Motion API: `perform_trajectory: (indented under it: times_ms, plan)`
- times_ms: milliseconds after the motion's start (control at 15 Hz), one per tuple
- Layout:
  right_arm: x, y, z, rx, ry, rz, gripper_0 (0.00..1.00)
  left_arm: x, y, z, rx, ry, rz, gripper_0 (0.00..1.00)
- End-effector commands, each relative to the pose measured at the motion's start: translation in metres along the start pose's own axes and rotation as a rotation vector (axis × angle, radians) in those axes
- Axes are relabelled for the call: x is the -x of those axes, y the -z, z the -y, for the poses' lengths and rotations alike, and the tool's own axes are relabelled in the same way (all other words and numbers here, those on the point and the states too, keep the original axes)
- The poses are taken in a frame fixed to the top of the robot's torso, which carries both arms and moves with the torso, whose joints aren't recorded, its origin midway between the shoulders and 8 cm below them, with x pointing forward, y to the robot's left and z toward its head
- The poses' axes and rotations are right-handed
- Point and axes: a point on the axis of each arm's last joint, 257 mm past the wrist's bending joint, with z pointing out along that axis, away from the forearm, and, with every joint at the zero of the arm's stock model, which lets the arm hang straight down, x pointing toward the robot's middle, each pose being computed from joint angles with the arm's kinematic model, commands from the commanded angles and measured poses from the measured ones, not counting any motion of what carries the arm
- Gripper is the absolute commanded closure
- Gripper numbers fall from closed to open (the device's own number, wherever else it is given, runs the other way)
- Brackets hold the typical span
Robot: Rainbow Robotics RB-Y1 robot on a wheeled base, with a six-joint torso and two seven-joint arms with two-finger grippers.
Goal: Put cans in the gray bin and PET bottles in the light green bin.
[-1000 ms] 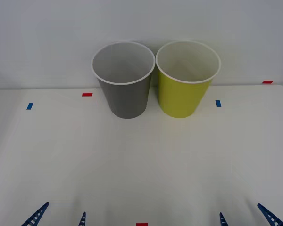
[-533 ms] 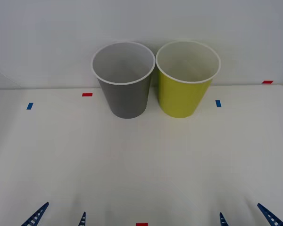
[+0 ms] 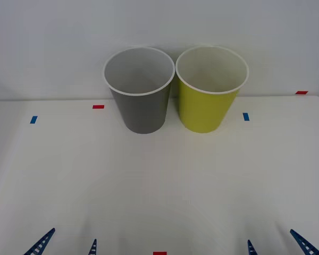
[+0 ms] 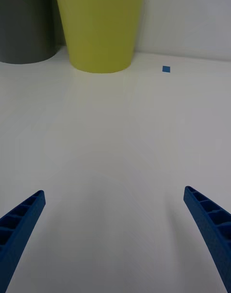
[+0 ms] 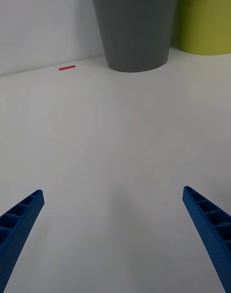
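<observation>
The gray bin (image 3: pixel 141 95) and the light green bin (image 3: pixel 209 93) stand side by side at the back middle of the white table, gray on the left, both with white rims and pale insides showing nothing in them. The cans and PET bottles are out of view. My left gripper (image 3: pixel 67 245) is open at the front left edge, facing the gray bin (image 5: pixel 134 25). My right gripper (image 3: pixel 276 245) is open at the front right edge, facing the light green bin (image 4: pixel 100 25). Neither gripper holds anything.
Small tape marks lie on the table (image 3: pixel 159 180): red (image 3: pixel 98 107) and blue (image 3: pixel 33 119) at the left, blue (image 3: pixel 246 116) and red (image 3: pixel 301 92) at the right, red (image 3: pixel 159 253) at the front middle. A white wall stands behind the bins.
</observation>
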Motion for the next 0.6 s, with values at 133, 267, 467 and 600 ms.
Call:
perform_trajectory:
  times_ms: [133,267,467,600]
  plan:
    - [0.0000,0.0000,0.0000,0.000,0.000,0.000,0.00,0.0000,0.0000,0.0000,0.000,0.000,0.000,0.00]
    - [0.0000,0.0000,0.0000,0.000,0.000,0.000,0.00,0.0000,0.0000,0.0000,0.000,0.000,0.000,0.00]
    - [0.0000,0.0000,0.0000,0.000,0.000,0.000,0.00,0.0000,0.0000,0.0000,0.000,0.000,0.000,0.00]
    - [0.0000,0.0000,0.0000,0.000,0.000,0.000,0.00,0.0000,0.0000,0.0000,0.000,0.000,0.000,0.00]
